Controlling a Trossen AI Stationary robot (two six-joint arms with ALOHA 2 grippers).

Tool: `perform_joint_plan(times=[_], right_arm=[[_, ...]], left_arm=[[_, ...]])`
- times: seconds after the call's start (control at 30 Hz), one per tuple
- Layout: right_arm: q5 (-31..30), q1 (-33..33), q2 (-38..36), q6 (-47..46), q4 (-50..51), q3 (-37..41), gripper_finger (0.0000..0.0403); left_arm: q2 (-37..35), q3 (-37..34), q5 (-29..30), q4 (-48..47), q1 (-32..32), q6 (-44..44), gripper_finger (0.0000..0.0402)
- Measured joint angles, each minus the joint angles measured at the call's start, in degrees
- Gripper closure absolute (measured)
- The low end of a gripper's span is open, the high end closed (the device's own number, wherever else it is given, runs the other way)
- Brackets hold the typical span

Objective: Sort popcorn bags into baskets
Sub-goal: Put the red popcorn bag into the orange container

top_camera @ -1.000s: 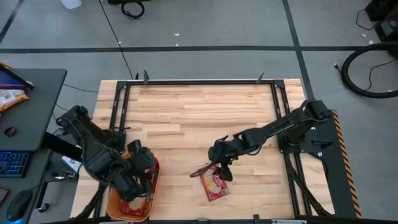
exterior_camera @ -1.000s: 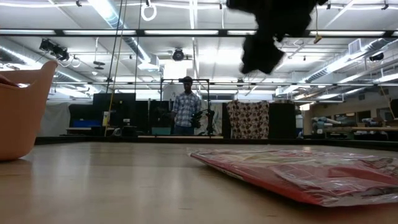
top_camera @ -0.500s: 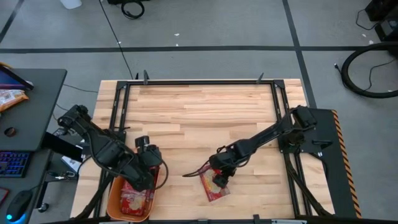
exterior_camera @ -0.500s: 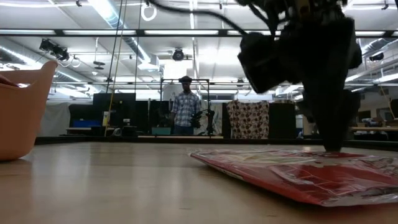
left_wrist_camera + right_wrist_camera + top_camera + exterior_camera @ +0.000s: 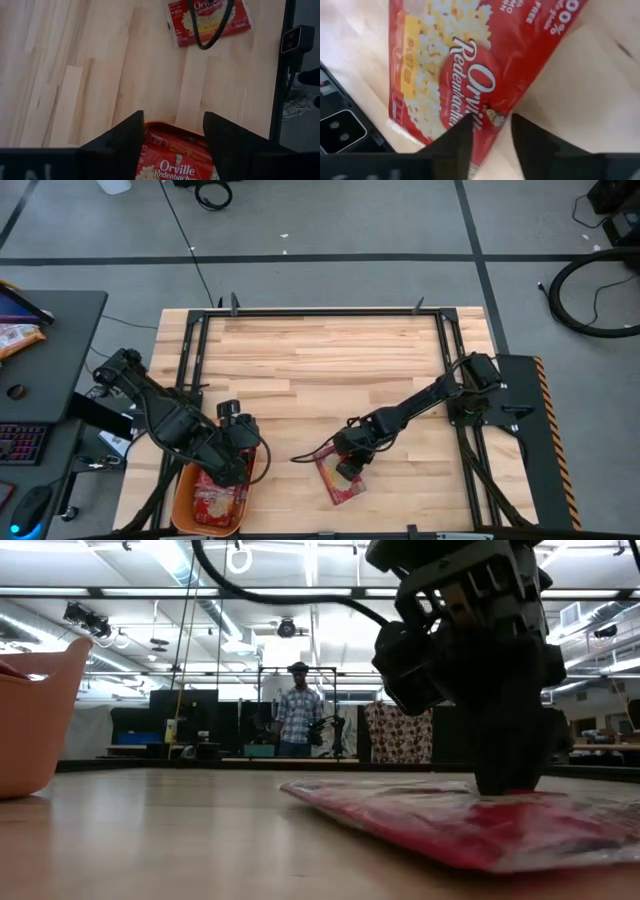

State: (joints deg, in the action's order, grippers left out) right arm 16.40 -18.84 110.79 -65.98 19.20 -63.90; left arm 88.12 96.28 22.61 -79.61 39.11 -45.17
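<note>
One red popcorn bag [image 5: 338,480] lies flat on the wooden table, right of centre near the front. My right gripper [image 5: 350,460] is down on its far end, jaws partly open, with the bag's edge [image 5: 492,122] between the fingers. The orange basket [image 5: 182,502] stands at the front left corner, and at least one popcorn bag [image 5: 175,167] lies in it. My left gripper [image 5: 238,448] hangs open above the basket's far end [image 5: 170,126], holding nothing. The low view shows the basket's wall [image 5: 35,720] at the left and the bag [image 5: 450,825] under the right gripper. My right gripper comes at the popcorn bag from above, slanting down. One finger [image 5: 462,137] stands on the bag's printed face, close to its edge. The other finger [image 5: 532,137] stands on the wood beside that edge. The bag lies on the table [image 5: 510,802] under the fingertips.
Black frame rails [image 5: 190,380] run along the table's left and right sides. A desk with a keyboard [image 5: 22,442] and an orange-and-white packet [image 5: 15,338] stands off the left. A person [image 5: 298,712] stands far behind the table. Bare wood [image 5: 320,360] fills the middle and far part.
My right gripper has come down onto the popcorn bag and rolled about its own axis. The bag has slid a little toward the table's left edge. My left gripper swung slightly away from the basket's middle toward its far end, turning as it went, then kept still.
</note>
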Motion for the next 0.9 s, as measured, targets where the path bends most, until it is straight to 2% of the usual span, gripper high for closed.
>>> perform_joint_plan(times=[0.23,0.4,0.53,0.73,0.9], right_arm=[[-1.0,1.4,0.4,7.4,-0.6,-0.1,0.0386],[-0.5,2.7,-0.2,9.2,-0.7,0.1,0.0391],[-3.4,3.6,-3.4,13.1,0.6,0.3,0.0395],[-10.2,3.7,-10.4,25.3,3.5,0.3,0.0395],[-13.4,3.6,-14.8,34.3,4.6,0.3,0.0396]], left_arm=[[0.0,0.0,0.0,0.0,0.0,0.0,0.0194],[0.0,0.0,1.3,1.2,0.0,-1.1,0.0194],[0.0,-3.0,4.3,9.2,-0.3,-2.2,0.0194],[0.1,-10.7,-1.8,18.7,-5.4,-7.5,0.0188],[0.1,-13.1,-3.3,24.1,-9.9,-9.7,0.0175]])
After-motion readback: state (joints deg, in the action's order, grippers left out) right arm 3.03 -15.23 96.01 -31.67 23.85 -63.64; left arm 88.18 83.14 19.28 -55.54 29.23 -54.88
